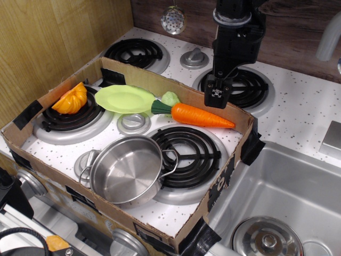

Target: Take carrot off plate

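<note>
The orange carrot [198, 115] lies on the white stove top inside the cardboard box, its green stem end pointing left toward the lime-green plate [124, 98]. The carrot lies beside the plate, to its right; whether the stem tip touches the rim I cannot tell. My black gripper [217, 96] hangs above the box's back wall, just above and behind the carrot's thinner right part, apart from it. It holds nothing. I cannot tell whether its fingers are open or shut.
A cardboard box wall [176, 88] rings the front burners. A steel pot [128, 169] sits front left. An orange pumpkin wedge [71, 98] lies on the left burner. A pale green lump [170, 98] sits behind the carrot stem. A sink [282, 202] is at right.
</note>
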You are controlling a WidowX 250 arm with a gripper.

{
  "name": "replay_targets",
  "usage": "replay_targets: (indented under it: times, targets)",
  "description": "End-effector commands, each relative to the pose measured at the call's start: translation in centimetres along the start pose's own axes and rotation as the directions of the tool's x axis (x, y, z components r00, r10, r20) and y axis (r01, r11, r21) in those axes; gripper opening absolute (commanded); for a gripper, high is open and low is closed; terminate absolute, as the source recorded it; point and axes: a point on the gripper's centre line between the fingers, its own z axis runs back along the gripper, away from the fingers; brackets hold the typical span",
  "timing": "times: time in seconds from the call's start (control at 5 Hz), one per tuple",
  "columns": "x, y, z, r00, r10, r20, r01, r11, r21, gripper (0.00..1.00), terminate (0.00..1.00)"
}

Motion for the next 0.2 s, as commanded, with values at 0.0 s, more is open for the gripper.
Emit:
replay_targets:
  times: [0.0]
  targets:
    - [0.90, 0.82, 3.06, 0.999, -0.005, 0.036, 0.002, 0.996, 0.084, 1.00, 1.00]
